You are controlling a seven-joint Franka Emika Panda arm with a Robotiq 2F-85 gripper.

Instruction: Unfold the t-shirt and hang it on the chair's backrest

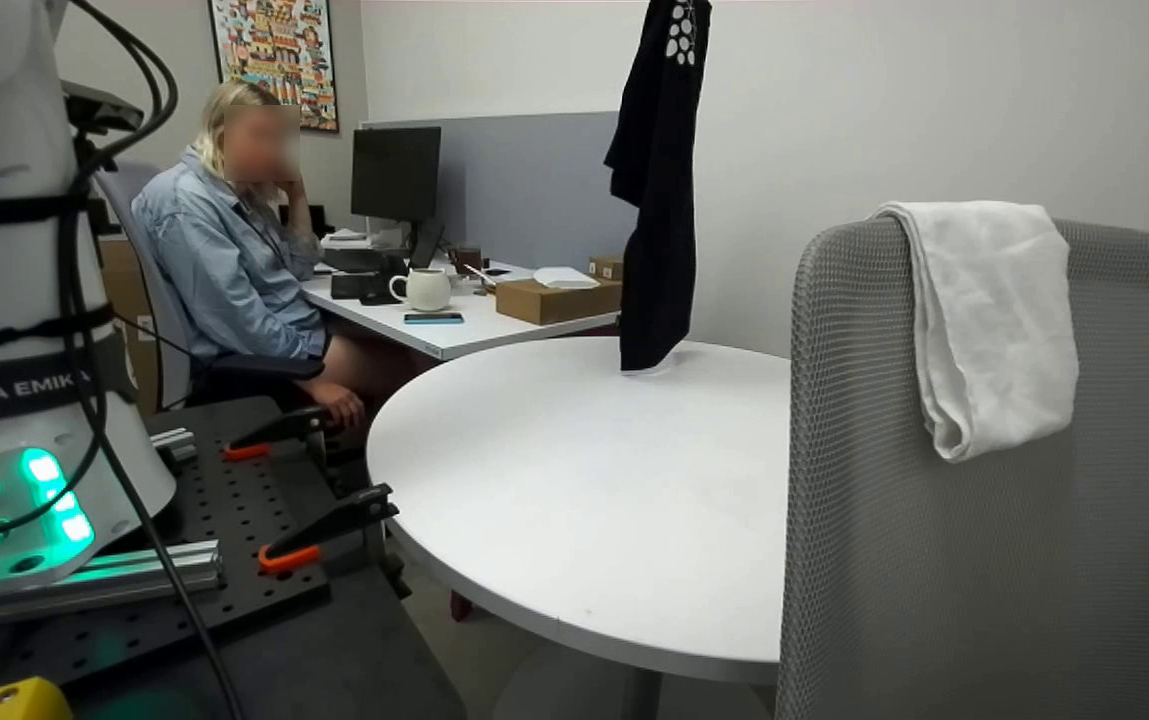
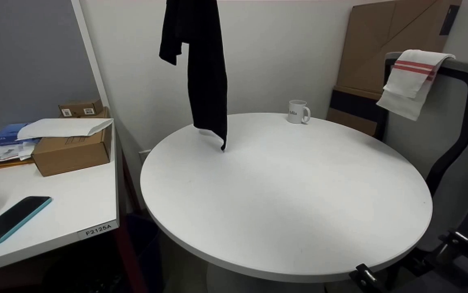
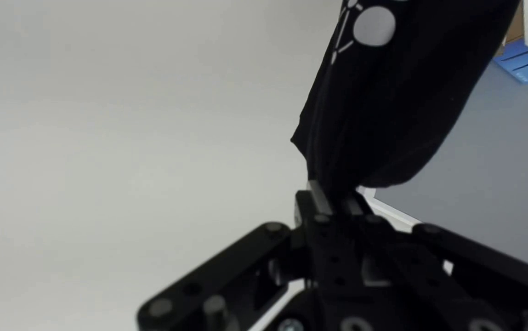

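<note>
The black t-shirt (image 1: pixel 656 210) with a white print hangs down long and narrow above the far side of the round table. It also shows in an exterior view (image 2: pixel 206 77), its lower tip close to the tabletop; I cannot tell if it touches. In the wrist view, my gripper (image 3: pixel 335 200) is shut on a bunched edge of the t-shirt (image 3: pixel 392 105). The gripper is above the frame in both exterior views. The grey mesh chair backrest (image 1: pixel 934 590) stands at the right, apart from the t-shirt; it also shows in an exterior view (image 2: pixel 421 134).
A white towel (image 1: pixel 999 330) with red stripes lies over the backrest's top edge. A white mug (image 2: pixel 297 112) stands on the round table (image 2: pixel 291 195) near the wall. A desk (image 1: pixel 384 318) with boxes adjoins the table. A person (image 1: pixel 224 240) sits at the desk.
</note>
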